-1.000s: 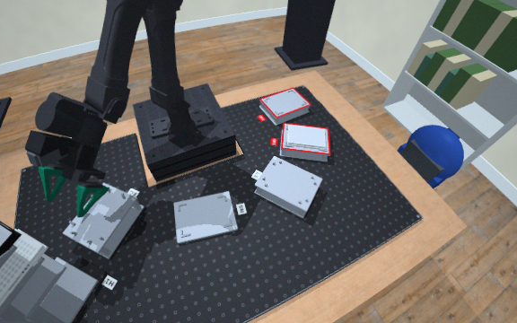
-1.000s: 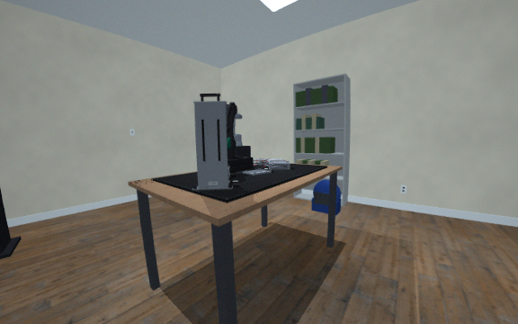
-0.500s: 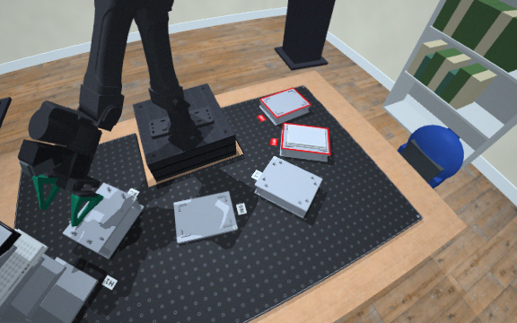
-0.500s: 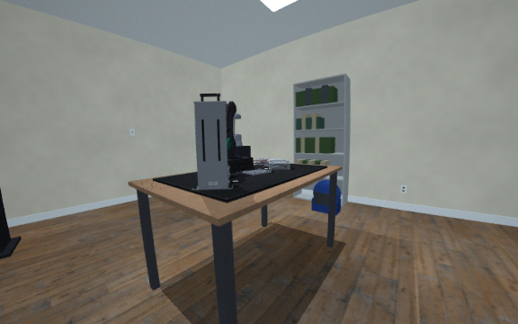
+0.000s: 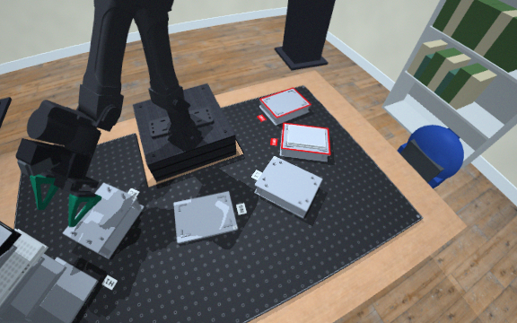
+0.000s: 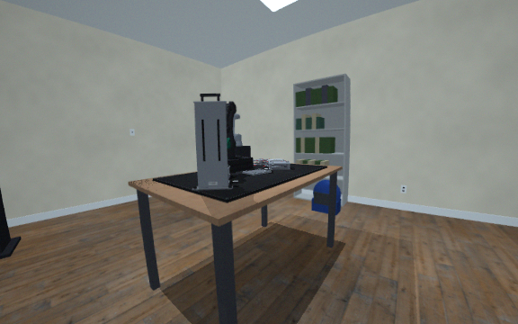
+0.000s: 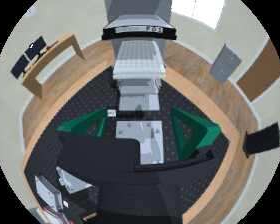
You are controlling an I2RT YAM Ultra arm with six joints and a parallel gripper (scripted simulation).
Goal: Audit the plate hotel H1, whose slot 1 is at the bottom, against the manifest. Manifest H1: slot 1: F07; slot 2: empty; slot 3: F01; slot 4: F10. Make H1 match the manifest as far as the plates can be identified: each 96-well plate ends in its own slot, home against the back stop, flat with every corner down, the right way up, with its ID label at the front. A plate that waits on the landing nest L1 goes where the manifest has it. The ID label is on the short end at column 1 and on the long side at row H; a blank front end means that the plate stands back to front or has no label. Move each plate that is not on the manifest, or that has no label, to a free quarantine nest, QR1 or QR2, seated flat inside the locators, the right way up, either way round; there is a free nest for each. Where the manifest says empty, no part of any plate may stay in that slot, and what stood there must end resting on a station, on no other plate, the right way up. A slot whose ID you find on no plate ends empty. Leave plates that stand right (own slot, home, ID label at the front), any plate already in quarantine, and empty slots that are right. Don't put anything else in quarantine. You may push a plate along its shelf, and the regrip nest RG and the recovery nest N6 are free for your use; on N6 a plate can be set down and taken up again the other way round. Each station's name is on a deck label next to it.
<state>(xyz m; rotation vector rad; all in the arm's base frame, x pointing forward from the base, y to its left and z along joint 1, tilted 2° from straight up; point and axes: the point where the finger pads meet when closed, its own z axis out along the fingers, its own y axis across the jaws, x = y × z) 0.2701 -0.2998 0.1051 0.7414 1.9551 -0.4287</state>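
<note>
The plate hotel H1 [image 5: 21,274] stands at the near left corner of the mat; its grey back shows in the exterior view [image 6: 211,144]. A white 96-well plate [image 5: 9,269] sticks out of its front, and in the wrist view [image 7: 139,59] it reaches out of a slot towards me. My gripper [image 5: 61,199] has green fingers, is open and holds nothing. It hovers over the left edge of a raised grey nest block [image 5: 103,217] in front of the hotel. That block [image 7: 140,129] lies between my fingers in the wrist view and carries no plate. I cannot read any ID label.
Two red-framed quarantine nests are at the back right: the far one [image 5: 284,103] is bare, the nearer one [image 5: 305,140] holds a white plate. A flat grey nest [image 5: 205,215] and a raised grey nest [image 5: 287,186] lie mid-mat. The arm's black base [image 5: 184,130] stands behind them.
</note>
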